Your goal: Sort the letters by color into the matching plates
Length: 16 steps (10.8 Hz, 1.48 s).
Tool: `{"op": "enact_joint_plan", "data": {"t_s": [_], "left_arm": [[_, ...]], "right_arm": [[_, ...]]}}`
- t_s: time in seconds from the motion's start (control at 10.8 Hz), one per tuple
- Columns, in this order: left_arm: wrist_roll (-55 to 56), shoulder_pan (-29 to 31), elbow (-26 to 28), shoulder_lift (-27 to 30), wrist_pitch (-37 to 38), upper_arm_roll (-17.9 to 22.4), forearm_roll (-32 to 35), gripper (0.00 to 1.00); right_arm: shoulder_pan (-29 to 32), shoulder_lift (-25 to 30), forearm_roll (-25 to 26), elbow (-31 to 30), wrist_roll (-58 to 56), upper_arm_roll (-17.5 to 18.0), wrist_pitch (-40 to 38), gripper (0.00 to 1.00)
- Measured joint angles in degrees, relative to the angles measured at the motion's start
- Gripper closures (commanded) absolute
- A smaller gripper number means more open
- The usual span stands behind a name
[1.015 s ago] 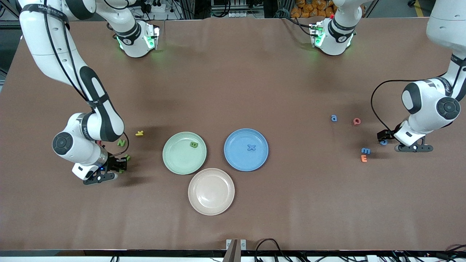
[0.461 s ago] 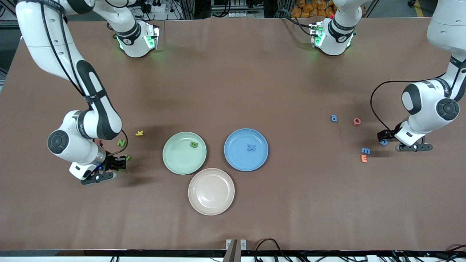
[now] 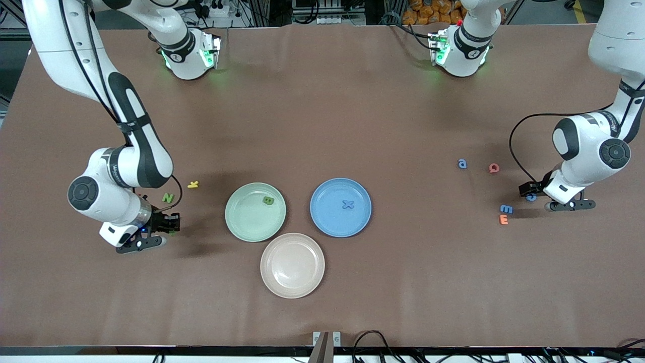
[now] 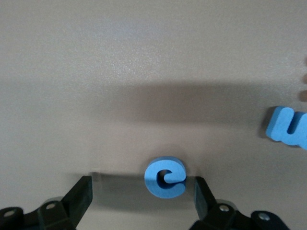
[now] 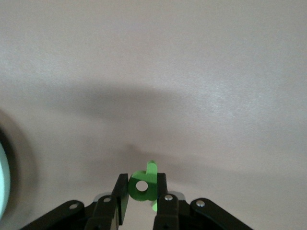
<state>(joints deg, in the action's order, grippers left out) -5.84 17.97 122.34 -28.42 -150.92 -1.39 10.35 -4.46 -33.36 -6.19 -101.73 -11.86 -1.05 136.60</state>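
At the right gripper (image 3: 169, 222), toward the right arm's end of the table (image 3: 322, 121): fingers (image 5: 120, 194) clamped together on the green P (image 5: 143, 186), low over bare tabletop. Gripped across its round body, but could still twist or slip out on the carry to the mint plate (image 3: 242, 227). Close by on the table, the green N (image 3: 168, 197) and a yellow letter (image 3: 193, 184); risk of brushing them on a low swing.

In the middle: green B (image 3: 268, 200) already in the mint plate, blue X (image 3: 347, 204) in the blue plate (image 3: 327, 222). Just beside both and nearer the camera, the beige-pink plate (image 3: 292, 264); an early release could land a letter there, or on a rim, and bounce it out.

At the left gripper (image 3: 533, 194), toward the left arm's end: jaws apart, down at the table, straddling the blue c (image 4: 165, 177) without touching it. Off-centre between the fingers (image 4: 82, 189), so apt to be shoved sideways or tipped on closing. Near it, the blue m (image 3: 506, 208) touching an orange letter (image 3: 503, 219); farther from the camera, the blue a (image 3: 462, 163) beside a red letter (image 3: 494, 168). Easy to nudge or grab the wrong colour there.
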Motion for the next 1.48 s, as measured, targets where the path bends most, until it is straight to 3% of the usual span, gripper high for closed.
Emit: {"op": "enact_joint_plan", "data": {"t_s": [0.09, 1.02, 1.2, 1.29, 1.38, 1.48], "left_arm": [[0.0, 0.0, 0.0, -0.1, 0.0, 0.0, 0.0, 1.0], [0.2, -0.8, -1.6, 0.2, -0.2, -1.4, 0.0, 1.0], [0.6, -0.9, -2.6, 0.3, -0.2, -2.7, 0.0, 1.0], [1.2, -1.2, -3.4, 0.4, 0.3, -3.4, 0.0, 1.0], [2.2, -2.0, -4.5, 0.5, 1.7, -3.9, 0.0, 1.0], [4.1, -3.3, -5.9, 0.7, 4.0, -4.1, 0.0, 1.0]], "right_arm": [[-0.5, 0.0, 0.0, 0.0, 1.7, 0.0, 0.0, 0.73], [-13.7, 0.0, -1.0, 0.0, 30.8, 0.5, -1.1, 0.73], [-17.1, 0.0, -1.0, 0.0, 36.3, 0.6, -1.1, 0.68], [-18.6, 0.0, -1.0, 0.0, 38.4, 0.6, -1.1, 0.43], [-19.7, 0.0, -1.0, 0.0, 39.5, 0.6, -1.1, 0.0], [-20.4, 0.0, -1.0, 0.0, 39.9, 0.6, -1.1, 0.0]]}}
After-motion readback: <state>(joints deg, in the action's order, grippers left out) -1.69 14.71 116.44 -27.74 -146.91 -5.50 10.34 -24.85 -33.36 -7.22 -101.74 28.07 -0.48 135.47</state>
